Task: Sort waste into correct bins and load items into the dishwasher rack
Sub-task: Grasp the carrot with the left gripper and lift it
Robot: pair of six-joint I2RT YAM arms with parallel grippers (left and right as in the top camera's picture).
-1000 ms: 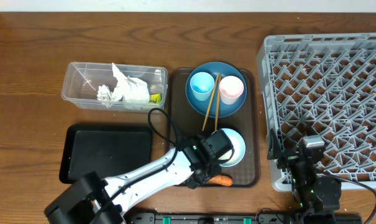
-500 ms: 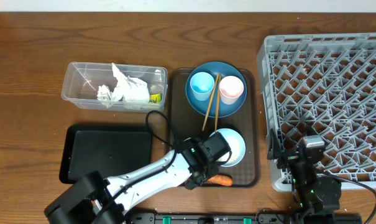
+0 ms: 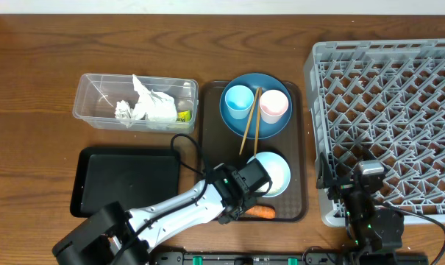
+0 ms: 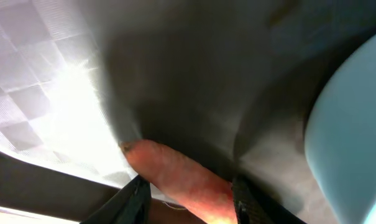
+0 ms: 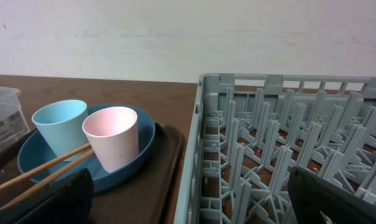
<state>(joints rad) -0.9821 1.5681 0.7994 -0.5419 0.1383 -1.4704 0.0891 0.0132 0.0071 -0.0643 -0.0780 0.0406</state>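
Overhead, the grey dishwasher rack (image 3: pixel 399 96) fills the right side, with the right gripper (image 5: pixel 188 205) at its near corner, jaws spread wide on nothing. On the brown serving tray (image 3: pixel 211 158) the left gripper (image 3: pixel 242 212) is down at the near edge, just beside the light blue bowl (image 3: pixel 279 173). The left wrist view shows its fingers (image 4: pixel 133 200) bracketing the orange carrot (image 4: pixel 181 177), which lies flat on the tray; whether they pinch it yet I cannot tell. The grip should sit squarely across the carrot before it rises clear of rim and bowl, then carry left to the black tray (image 3: pixel 126 180), likely the food bin since the clear tub (image 3: pixel 93 103) holds paper.
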